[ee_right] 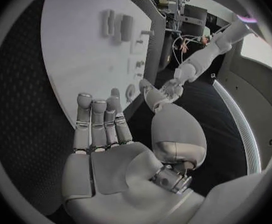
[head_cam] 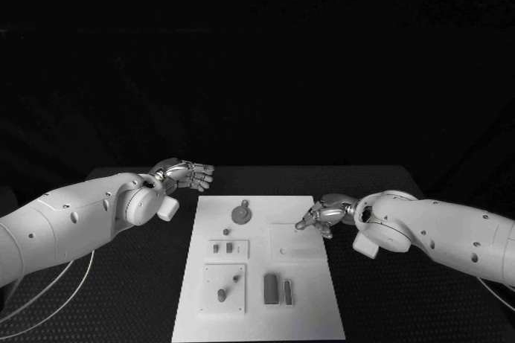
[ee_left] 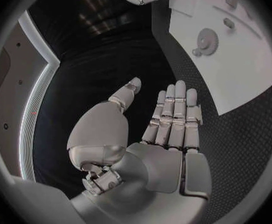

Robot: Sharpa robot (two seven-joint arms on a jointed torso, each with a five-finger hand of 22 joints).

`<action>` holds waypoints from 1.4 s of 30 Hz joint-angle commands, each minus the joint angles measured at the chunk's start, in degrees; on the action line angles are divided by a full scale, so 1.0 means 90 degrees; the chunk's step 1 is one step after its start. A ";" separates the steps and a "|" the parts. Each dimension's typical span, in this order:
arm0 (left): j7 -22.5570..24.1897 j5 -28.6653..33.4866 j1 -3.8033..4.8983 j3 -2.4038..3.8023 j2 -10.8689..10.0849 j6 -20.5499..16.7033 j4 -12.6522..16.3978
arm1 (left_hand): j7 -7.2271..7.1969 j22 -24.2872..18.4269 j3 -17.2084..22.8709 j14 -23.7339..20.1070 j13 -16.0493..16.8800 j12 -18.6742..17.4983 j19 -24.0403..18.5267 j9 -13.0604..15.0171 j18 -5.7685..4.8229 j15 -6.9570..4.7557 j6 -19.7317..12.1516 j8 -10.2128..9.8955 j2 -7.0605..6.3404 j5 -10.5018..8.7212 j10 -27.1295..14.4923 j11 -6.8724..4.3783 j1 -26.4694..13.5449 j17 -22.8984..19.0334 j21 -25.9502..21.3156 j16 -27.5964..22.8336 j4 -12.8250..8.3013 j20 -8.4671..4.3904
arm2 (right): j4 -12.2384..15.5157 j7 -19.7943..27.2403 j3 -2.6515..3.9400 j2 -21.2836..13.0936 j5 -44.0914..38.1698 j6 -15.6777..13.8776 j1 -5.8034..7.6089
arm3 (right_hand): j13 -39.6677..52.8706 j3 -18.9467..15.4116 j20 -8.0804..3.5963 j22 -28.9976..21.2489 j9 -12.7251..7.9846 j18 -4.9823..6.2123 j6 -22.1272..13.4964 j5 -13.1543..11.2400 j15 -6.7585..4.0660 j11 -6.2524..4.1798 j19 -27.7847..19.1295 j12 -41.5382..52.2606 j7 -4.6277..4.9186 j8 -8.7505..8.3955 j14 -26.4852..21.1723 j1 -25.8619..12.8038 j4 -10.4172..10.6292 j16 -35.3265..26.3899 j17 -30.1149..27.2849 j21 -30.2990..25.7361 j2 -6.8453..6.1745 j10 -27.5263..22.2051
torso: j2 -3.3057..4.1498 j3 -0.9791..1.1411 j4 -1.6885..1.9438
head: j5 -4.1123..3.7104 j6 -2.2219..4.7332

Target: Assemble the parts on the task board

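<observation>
The right hand point(head_cam: 322, 218), fingers apart and holding nothing, hovers at the task board's point(head_cam: 311, 313) right edge, farther from the gear-like part point(head_cam: 242, 213) lying to its left in the frame than the equally unladen left hand point(head_cam: 184, 175).

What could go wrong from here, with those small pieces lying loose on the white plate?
1. The right robot hand hovers at the task board's far right edge with its fingers apart; reaching in, it might nudge the round gear-like part or other small parts out of place.
2. The board lies flat on the black table; a sideways push could perhaps slide it.
3. The left robot hand is off the board, open, so it steadies nothing.
</observation>
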 commanded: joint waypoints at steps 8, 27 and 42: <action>0.0360 0.0620 0.0017 0.0023 0.0213 0.0154 -0.0574 | -0.0101 0.0010 -0.0035 -0.0091 -0.0015 0.0005 0.0038 -0.0009 0.0069 -0.0040 0.0096 0.0089 0.0104 -0.0039 0.0120 -0.0141 -0.0033 0.0030 -0.0072 -0.0151 0.0044 -0.0024 | -0.2469 0.1911 0.0511 0.0975 0.1256 -0.0130 0.0025 | -0.1588 0.0761 0.0562 -0.1093 0.0112 0.0037 -0.0064 0.0007 0.0494 0.0176 -0.0542 -0.1832 0.0159 0.0037 -0.0284 0.0359 0.0078 -0.1889 -0.1367 -0.1763 0.0102 -0.0252 | -0.0389 -0.0022 0.0017 | -0.0128 0.0612; 0.0689 0.1112 0.0017 0.0036 0.0519 0.0343 -0.1157 | -0.0303 -0.0335 -0.0136 -0.1645 -0.0636 -0.0057 -0.1203 -0.0205 -0.0293 0.0167 -0.0798 -0.0224 -0.0070 -0.0056 -0.1262 -0.0189 -0.0346 -0.0350 -0.1261 -0.1249 0.0140 0.0405 | -0.3575 0.2555 0.1426 0.1763 0.2369 -0.0508 -0.0404 | -0.4537 0.0676 0.1281 -0.2645 -0.0103 -0.0331 -0.0703 0.0394 0.1368 0.0872 -0.2236 -0.6330 0.0237 -0.0107 -0.0804 0.0165 0.0169 -0.5679 -0.3512 -0.4418 0.0362 0.0157 | -0.0565 0.0101 -0.0023 | 0.0101 0.1013; 0.0911 0.1056 -0.0238 0.0185 0.0316 -0.0651 -0.0350 | -0.1022 -0.8169 -0.2797 -0.5958 -0.1253 -0.0498 -0.4259 -0.3201 -0.0293 -0.0660 -0.5198 -0.1807 0.0471 -0.0782 -0.7032 -0.0849 -0.6101 -0.3676 -0.3746 -0.2752 0.1372 -0.0026 | -0.2756 0.2685 0.1345 0.1463 0.2609 -0.1206 -0.0532 | -0.5010 -0.2883 -0.0115 -0.7134 -0.3355 -0.1528 -0.5864 -0.0793 0.0420 -0.0191 -0.5699 -0.8059 -0.0856 -0.1659 -0.5956 -0.5437 0.1642 -0.8469 -0.5817 -0.7171 0.0780 -0.5838 | -0.0789 0.0130 0.0028 | 0.0079 0.0619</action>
